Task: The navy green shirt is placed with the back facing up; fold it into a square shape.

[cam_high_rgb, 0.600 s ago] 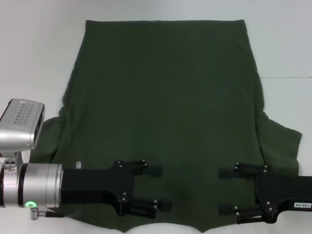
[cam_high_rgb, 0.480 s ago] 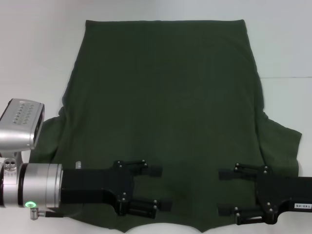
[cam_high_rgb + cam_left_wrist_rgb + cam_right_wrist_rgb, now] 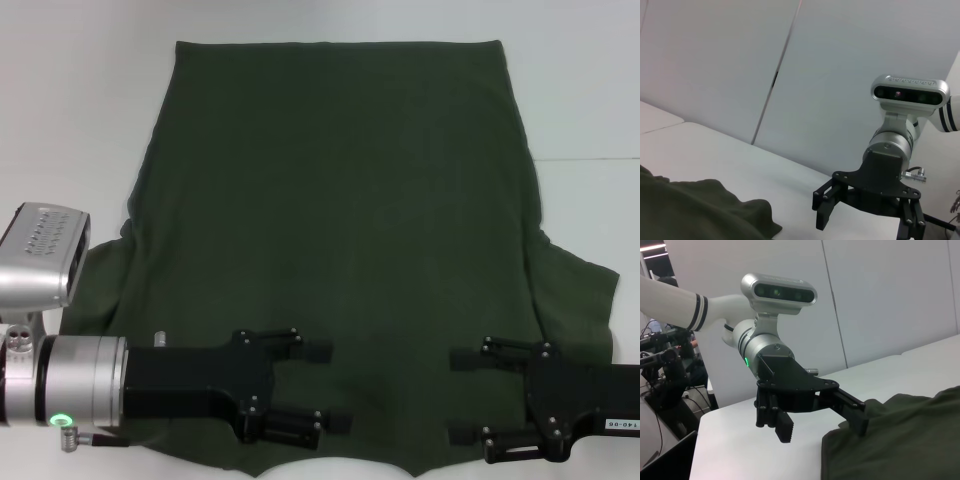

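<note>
Both hands hover low in the frame over the navy green shirt (image 3: 335, 250) (spread flat): left hand (image 3: 325, 387) and right hand (image 3: 455, 396) wide open, holding nothing.

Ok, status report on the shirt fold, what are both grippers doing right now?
Left gripper open, over the shirt's near hem. Right gripper open, mirrored on the other side. Navy green shirt flat, unfolded, back up. Nothing in the way.

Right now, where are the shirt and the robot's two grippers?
shirt (image 3: 330, 200): head view, middle of its plain back.
left gripper (image 3: 325, 387): head view, gap between its open fingertips.
right gripper (image 3: 462, 396): head view, gap between its open fingertips.
</note>
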Action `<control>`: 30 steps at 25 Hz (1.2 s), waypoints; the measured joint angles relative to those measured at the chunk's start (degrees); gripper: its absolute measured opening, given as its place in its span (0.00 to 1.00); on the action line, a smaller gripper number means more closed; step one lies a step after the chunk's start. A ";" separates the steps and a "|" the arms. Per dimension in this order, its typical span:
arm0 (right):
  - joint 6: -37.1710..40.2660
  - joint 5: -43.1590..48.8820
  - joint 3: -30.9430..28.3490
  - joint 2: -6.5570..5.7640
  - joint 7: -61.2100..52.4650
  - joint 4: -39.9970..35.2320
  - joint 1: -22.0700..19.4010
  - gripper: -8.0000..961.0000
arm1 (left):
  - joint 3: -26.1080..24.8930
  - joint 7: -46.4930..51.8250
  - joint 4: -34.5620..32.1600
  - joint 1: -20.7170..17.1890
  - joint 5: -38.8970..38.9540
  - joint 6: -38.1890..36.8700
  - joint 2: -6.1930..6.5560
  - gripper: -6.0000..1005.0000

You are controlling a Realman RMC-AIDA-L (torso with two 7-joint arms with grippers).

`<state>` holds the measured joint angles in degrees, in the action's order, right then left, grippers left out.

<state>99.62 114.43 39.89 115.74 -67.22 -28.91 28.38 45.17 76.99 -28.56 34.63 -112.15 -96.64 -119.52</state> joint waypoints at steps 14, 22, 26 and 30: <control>0.18 0.00 0.01 0.00 0.05 0.00 0.05 0.93 | -0.82 0.19 0.00 0.25 0.55 -0.58 0.02 0.93; 0.20 0.00 0.01 0.00 0.28 0.00 0.10 0.93 | -7.78 2.14 0.02 0.87 2.30 -1.08 0.14 0.93; 0.13 0.00 0.01 -0.01 0.31 -0.05 0.24 0.93 | -18.20 12.77 -0.65 1.14 5.34 2.77 1.26 0.93; 0.15 0.00 -0.03 -0.20 0.41 -0.11 0.27 0.93 | -24.76 31.33 -1.79 -0.04 5.28 12.83 4.04 0.93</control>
<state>99.78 114.43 39.85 115.53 -66.81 -29.03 28.65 20.42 108.33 -30.36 34.59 -106.87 -83.81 -115.48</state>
